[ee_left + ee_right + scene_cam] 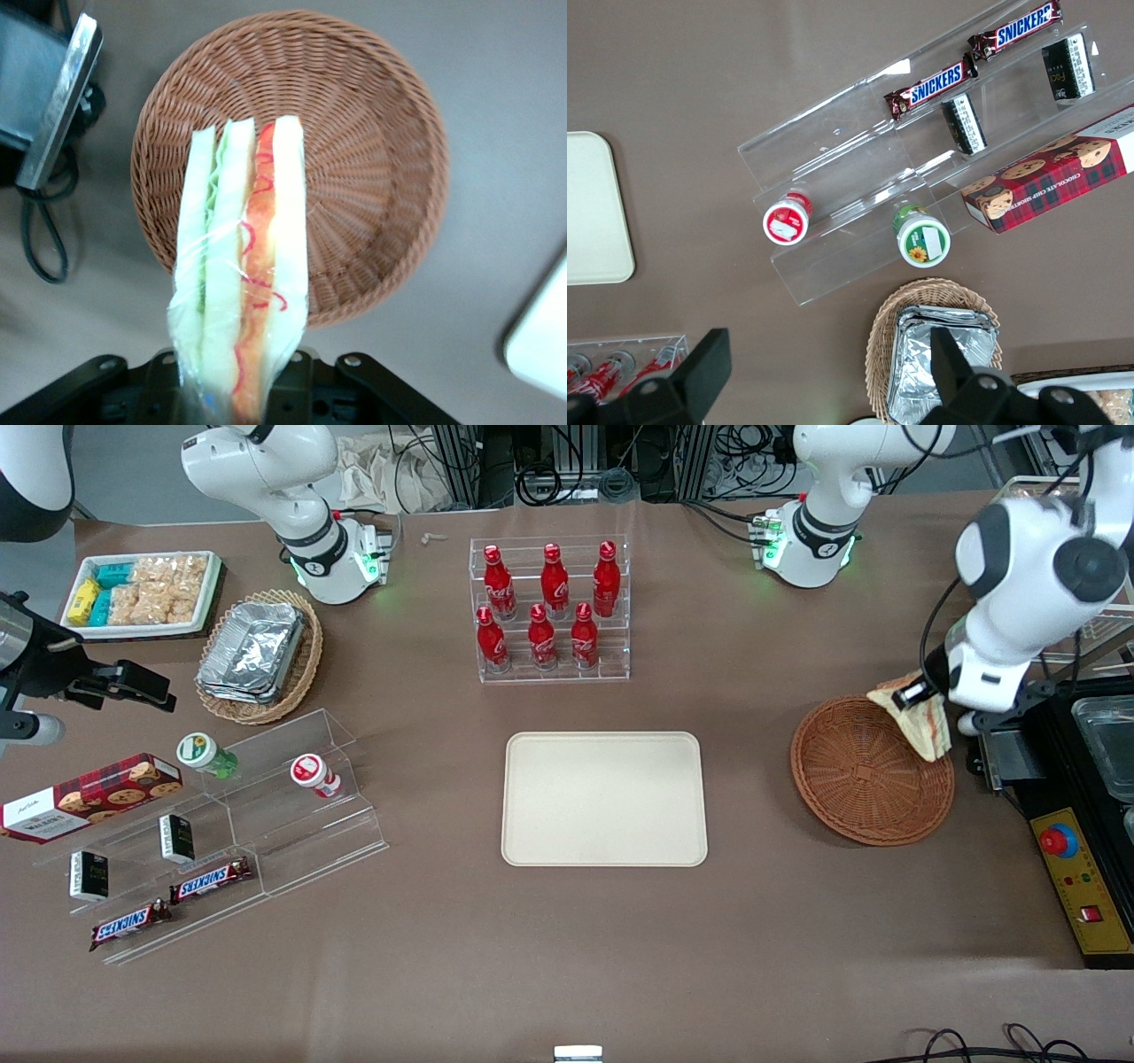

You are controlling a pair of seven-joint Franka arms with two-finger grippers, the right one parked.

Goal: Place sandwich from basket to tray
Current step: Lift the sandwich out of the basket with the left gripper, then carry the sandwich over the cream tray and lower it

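**Sandwich Held Above Basket Rim; Tray Bare**

The landmark for all positions is the tray (605, 798), one cream rectangular tray lying flat on the brown table (567, 957) at mid-table.

Toward the working arm's end of the table from the tray sits one round reddish-brown basket (864, 784), with nothing lying in it. The gripper (914, 689) hangs over the basket's rim, on the side farther from the front camera than the tray's middle. Its fingers are clamped on one sandwich (921, 722), which is off the basket floor and held clear above the wicker. In the left wrist view the sandwich (239, 274) shows its cut edge: pale bread layers with green and red filling under clear wrap, the basket (372, 159) below it and a corner of the tray (542, 341) just beside. Whether the sandwich's lower tip brushes the rim cannot be settled from the front view.

Farther from the front camera than the tray stands one clear rack (549, 611) with six red bottles (542, 636), three per tier.

Toward the parked arm's end from the tray:
- one clear stepped stand (239, 833);
- two Snickers bars (211, 879);
- two small dark boxes (176, 838);
- two capped cups (312, 772), one red, one green;
- one cookie box (89, 795);
- one tan basket with foil trays (257, 654);
- one white snack tray (142, 593).
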